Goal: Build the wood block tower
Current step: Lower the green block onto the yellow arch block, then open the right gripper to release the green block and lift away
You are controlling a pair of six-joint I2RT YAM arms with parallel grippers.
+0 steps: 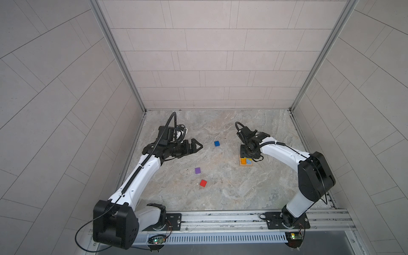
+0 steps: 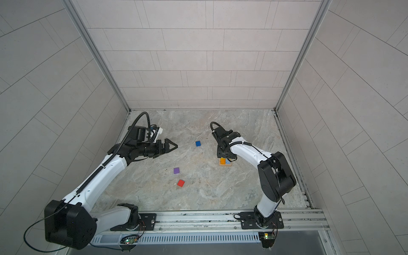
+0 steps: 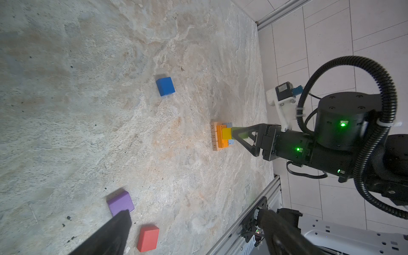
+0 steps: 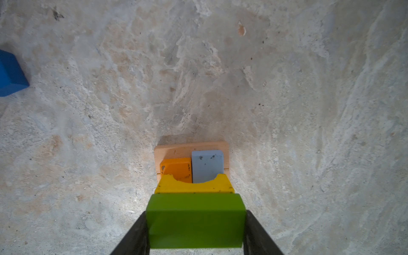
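Right arm is mid-placement. Going big to small: the table (image 1: 223, 198), two arms, then the tower (image 1: 245, 162), which sits right of centre, directly under the right gripper (image 4: 196, 213). That gripper's fingers are clamped on the green bar (image 4: 195, 223), one on each end. The left gripper (image 1: 198, 147) hangs over the left side of the table, fingers spread wide, nothing in them.

My read is that the step in hand is layer four: green goes on top of the yellow bar (image 4: 194, 187), which lies across the orange (image 4: 176, 169) and light-blue (image 4: 207, 165) bars. From the wrist views I honestly can't tell if green is touching the stack or hanging just above it. Next move, I'd say: bring it down square on top of yellow, let go gently, and pull straight up so nothing gets nudged. After that, the cubes.

Counts:
- 1 tower, partly built
- 3 tan bars (image 3: 213, 136) side by side as the base
- 4 coloured bars: orange, light-blue, yellow, green
- 3 loose cubes: blue (image 1: 217, 143) mid-table, farther back; purple (image 1: 197, 170) and red (image 1: 203, 183) nearer, left of the tower, well apart from it
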